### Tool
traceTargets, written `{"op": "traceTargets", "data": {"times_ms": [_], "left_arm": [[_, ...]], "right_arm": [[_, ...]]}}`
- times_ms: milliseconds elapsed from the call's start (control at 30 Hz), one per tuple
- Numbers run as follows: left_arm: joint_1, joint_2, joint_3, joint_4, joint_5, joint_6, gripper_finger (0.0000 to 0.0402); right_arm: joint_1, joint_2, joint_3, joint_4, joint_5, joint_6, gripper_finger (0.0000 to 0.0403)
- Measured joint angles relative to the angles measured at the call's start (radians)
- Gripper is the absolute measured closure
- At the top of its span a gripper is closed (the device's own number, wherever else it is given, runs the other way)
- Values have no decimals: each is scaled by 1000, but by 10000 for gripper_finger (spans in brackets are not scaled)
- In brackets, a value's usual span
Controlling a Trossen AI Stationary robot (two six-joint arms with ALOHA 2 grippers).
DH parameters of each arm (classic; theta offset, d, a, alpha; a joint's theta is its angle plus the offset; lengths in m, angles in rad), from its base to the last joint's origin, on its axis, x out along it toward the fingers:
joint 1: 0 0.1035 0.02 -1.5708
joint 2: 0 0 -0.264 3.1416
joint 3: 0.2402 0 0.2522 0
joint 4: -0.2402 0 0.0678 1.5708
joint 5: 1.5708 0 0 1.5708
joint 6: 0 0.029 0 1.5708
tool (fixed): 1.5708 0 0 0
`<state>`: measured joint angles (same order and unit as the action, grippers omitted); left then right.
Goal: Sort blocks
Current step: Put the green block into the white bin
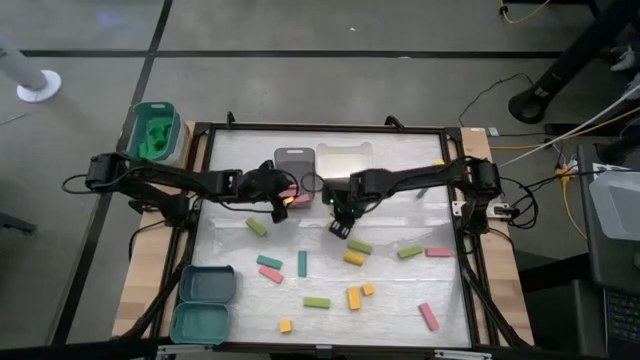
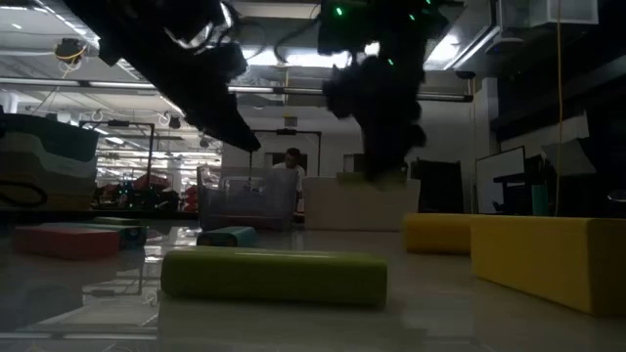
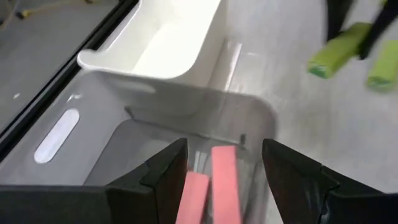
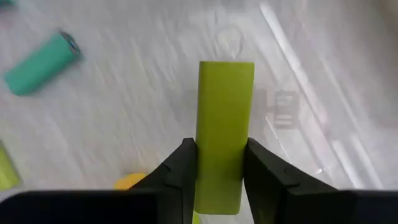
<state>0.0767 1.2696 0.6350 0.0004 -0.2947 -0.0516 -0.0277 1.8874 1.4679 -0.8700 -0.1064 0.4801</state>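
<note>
Right wrist only — fingers clamp green block.

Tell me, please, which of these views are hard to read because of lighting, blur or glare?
Low view: backlit by the bright room, so both arms are near-black silhouettes, and the near light green block is soft. Right wrist view: the table streaks with motion blur, while the held green block is sharp. Left wrist view: the pink blocks in the grey tray are slightly soft. High view: evenly lit.
</note>
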Motion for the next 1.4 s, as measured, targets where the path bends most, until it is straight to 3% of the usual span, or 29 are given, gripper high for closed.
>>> {"op": "traceTargets", "data": {"times_ms": [100, 233, 433, 633, 833, 967, 1100, 1233, 1400], "left_arm": [[-24, -47, 0, -27, 0, 0, 205], [-58, -115, 0, -118, 2, -1, 205], [-130, -179, 0, -321, 7, -72, 205], [-199, -185, 0, -484, 7, -150, 205], [-234, -185, 0, -521, 7, -142, 205], [-237, -185, 0, -524, 17, -116, 205], [-236, -181, 0, -542, 114, -76, 205], [-237, -180, -26, -537, 146, -75, 205], [-232, -180, -66, -538, 147, -49, 205]], "right_arm": [[-27, 0, 85, -57, 20, -64, 288], [-71, -2, 188, -114, 125, -161, 287], [-159, -3, 243, -100, 228, -320, 288], [-262, -3, 241, -106, 220, -357, 274], [-322, -3, 240, -106, 220, -358, 272], [-333, -3, 240, -108, 217, -358, 260], [-333, -3, 240, -114, 192, -358, 234], [-324, -3, 240, -117, 177, -356, 210], [-310, -3, 240, -130, 59, -356, 198]]}}
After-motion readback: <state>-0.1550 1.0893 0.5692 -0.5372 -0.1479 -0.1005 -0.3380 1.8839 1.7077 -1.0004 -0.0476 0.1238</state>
